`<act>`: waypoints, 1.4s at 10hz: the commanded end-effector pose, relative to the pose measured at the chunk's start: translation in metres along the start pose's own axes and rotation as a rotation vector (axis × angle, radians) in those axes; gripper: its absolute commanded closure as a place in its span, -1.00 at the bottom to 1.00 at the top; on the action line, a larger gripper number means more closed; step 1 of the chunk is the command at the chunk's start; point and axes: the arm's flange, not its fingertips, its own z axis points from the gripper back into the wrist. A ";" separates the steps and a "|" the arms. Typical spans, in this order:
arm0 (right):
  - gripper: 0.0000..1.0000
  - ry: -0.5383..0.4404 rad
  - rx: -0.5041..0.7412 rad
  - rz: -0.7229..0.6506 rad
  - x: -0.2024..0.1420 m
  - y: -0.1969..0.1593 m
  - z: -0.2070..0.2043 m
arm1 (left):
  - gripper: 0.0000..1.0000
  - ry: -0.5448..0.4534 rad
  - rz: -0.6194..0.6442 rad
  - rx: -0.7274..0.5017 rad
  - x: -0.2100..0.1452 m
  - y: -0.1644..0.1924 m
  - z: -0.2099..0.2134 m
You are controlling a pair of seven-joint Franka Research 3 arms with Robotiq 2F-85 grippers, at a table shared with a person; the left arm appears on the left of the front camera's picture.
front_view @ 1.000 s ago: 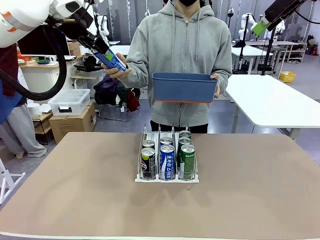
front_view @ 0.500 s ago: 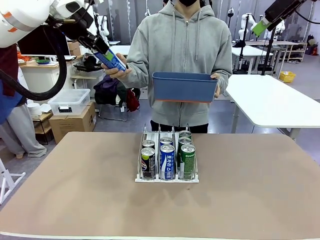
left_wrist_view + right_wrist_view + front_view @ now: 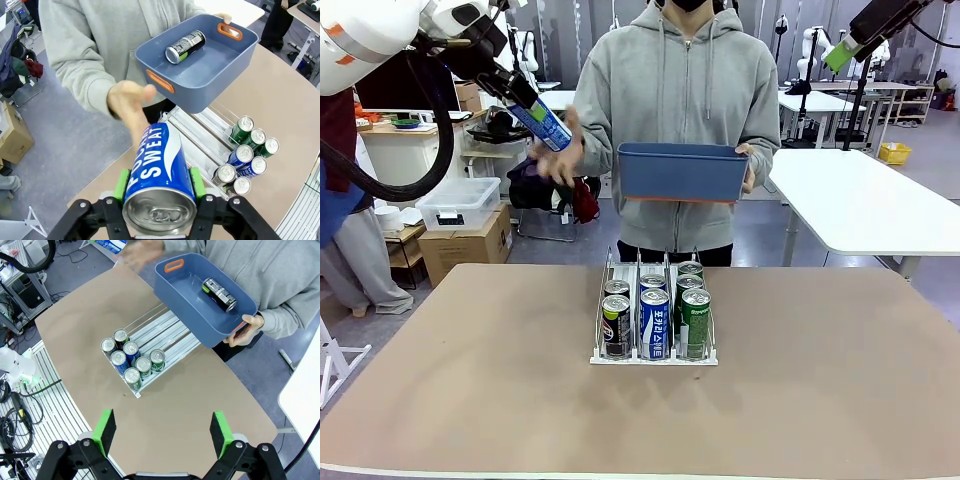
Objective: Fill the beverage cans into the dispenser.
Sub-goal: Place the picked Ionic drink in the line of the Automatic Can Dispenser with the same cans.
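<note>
Jaws on the left gripper (image 3: pixel 159 182) are clamped round a blue can (image 3: pixel 160 160), up high and well off to the left of the dispenser (image 3: pixel 655 355). The right gripper (image 3: pixel 162 432) has its jaws spread wide with nothing in them. The person's hand (image 3: pixel 131 102) is a blur right at the can's far end, so I'd wait till it's clear. Then I'd swing over the dispenser, stand the can upright and lower it into the middle lane behind the blue cans (image 3: pixel 654 318) already there. Readable: "SWEAT" in white on my can. Print on the cans in the dispenser is too small for me.
</note>
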 end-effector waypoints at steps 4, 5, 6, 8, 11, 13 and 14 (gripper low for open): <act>-1.00 -0.001 0.002 -0.001 -0.001 0.000 0.000 | 1.00 -0.003 -0.006 0.008 0.000 0.000 0.003; -1.00 -0.001 0.002 -0.001 -0.001 0.000 0.000 | 1.00 -0.003 -0.006 0.008 0.000 0.000 0.003; -1.00 -0.001 0.002 -0.001 -0.001 0.000 0.000 | 1.00 -0.003 -0.006 0.008 0.000 0.000 0.003; -1.00 -0.001 0.002 -0.001 -0.001 0.000 0.000 | 1.00 -0.003 -0.006 0.008 0.000 0.000 0.003; -1.00 -0.001 0.002 -0.001 -0.001 0.000 0.000 | -0.15 0.001 -0.001 0.001 0.000 0.000 0.000; -1.00 -0.001 0.002 -0.001 -0.001 0.000 0.000 | -0.15 0.081 0.091 0.023 -0.010 -0.018 0.000; -1.00 -0.001 0.002 -0.001 -0.001 0.000 0.000 | -0.15 0.100 0.120 0.034 -0.016 -0.030 0.005</act>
